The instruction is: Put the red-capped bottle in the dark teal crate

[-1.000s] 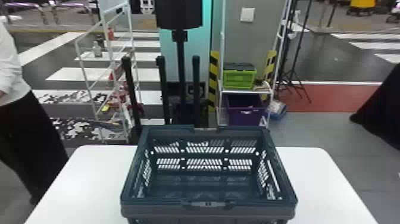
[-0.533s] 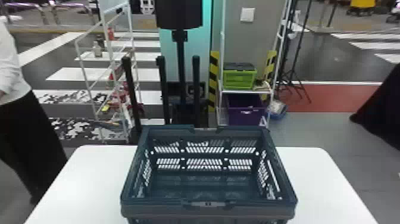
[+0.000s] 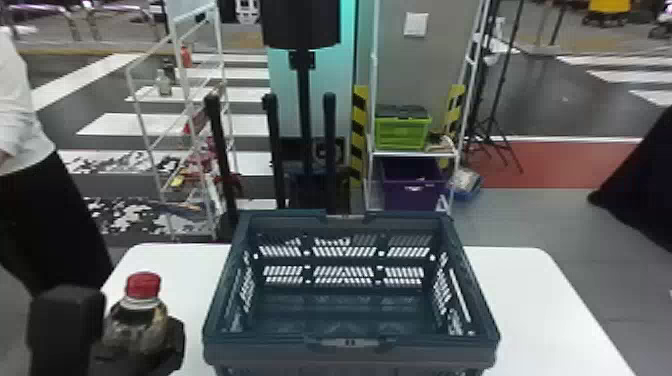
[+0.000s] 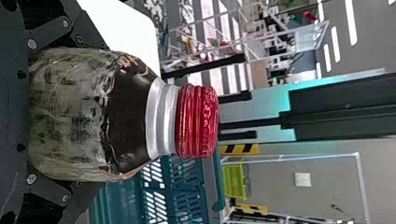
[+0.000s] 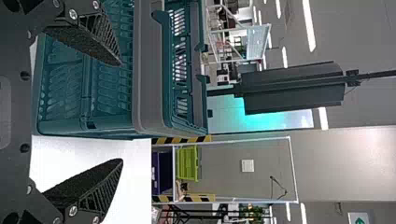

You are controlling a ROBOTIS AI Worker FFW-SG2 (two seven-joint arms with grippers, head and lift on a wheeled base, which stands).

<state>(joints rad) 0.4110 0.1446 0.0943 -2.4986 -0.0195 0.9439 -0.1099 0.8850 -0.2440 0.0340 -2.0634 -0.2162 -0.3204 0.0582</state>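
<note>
At the left of the table point(image 3: 540, 310), we see the red-capped bottle point(image 3: 140, 325) upright between the fingers of the left gripper point(image 3: 122, 335), which are closed around its body. We cannot tell whether its base touches the tabletop. We take it for a plastic bottle, probably light to middling, though how full it is we cannot judge. The wall may give a little when pressed, and the smooth, crinkled wrap could slip, so we would squeeze firmly but not hard. The broad body below the shoulder is the best place to hold; the narrow red cap point(image 4: 197, 120) offers far less, and the sloping shoulder would let fingers slide upward.

Just beside it stands the dark teal crate point(image 3: 265, 352), its top open. We would need height enough to get the base over the rim. The right gripper point(image 5: 120, 112) is by the crate, fingers wide apart and holding nothing.
</note>
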